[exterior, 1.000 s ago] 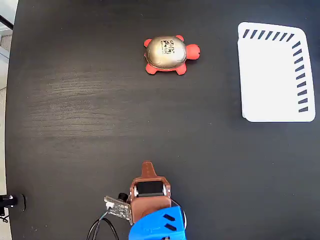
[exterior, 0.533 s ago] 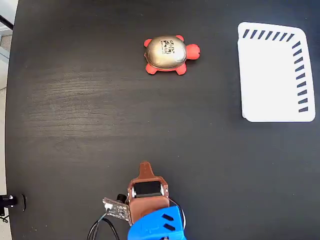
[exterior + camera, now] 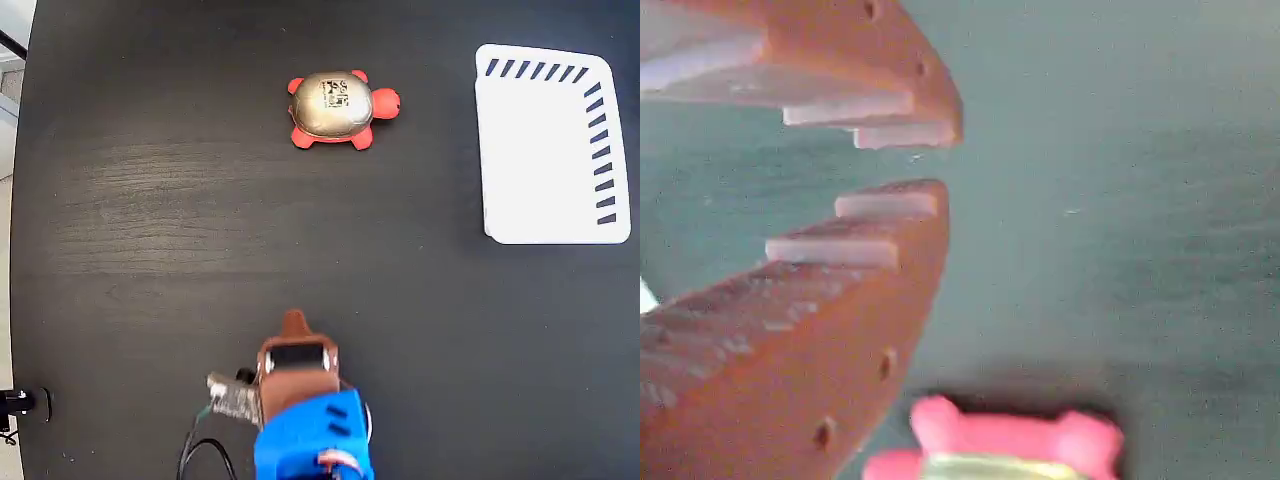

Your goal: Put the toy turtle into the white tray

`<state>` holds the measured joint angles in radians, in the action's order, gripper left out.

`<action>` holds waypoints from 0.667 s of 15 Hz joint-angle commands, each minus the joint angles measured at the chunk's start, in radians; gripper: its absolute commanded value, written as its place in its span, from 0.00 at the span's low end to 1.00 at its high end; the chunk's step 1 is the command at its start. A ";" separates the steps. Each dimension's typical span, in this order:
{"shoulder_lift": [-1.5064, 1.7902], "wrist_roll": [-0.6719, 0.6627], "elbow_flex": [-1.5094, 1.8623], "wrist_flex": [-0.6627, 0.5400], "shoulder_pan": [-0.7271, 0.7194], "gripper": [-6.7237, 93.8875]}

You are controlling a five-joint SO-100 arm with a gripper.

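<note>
The toy turtle [image 3: 338, 108], with red-orange head and feet and a shiny gold shell carrying a code sticker, sits on the black table at the upper middle of the fixed view, head pointing right. The white tray [image 3: 545, 150] lies flat at the upper right, with nothing in it. My brown gripper [image 3: 293, 321] is at the bottom centre, far below the turtle, pointing toward it. In the wrist view the gripper [image 3: 940, 165] has its toothed fingers nearly touching at the tips with nothing between them, and the turtle [image 3: 1000, 450] shows at the bottom edge.
The table's left edge [image 3: 22, 240] runs down the left side of the fixed view. A small circuit board with cables [image 3: 228, 398] hangs off the left of the blue arm [image 3: 310, 440]. Bare dark tabletop separates gripper, turtle and tray.
The arm has shifted a little up the fixed view, toward the turtle. Turtle and tray have not moved.
</note>
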<state>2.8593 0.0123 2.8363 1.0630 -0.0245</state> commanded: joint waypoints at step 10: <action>-1.175 -0.097 -1.266 0.221 0.138 0.07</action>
<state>1.7242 -0.0629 1.7748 1.2625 0.0782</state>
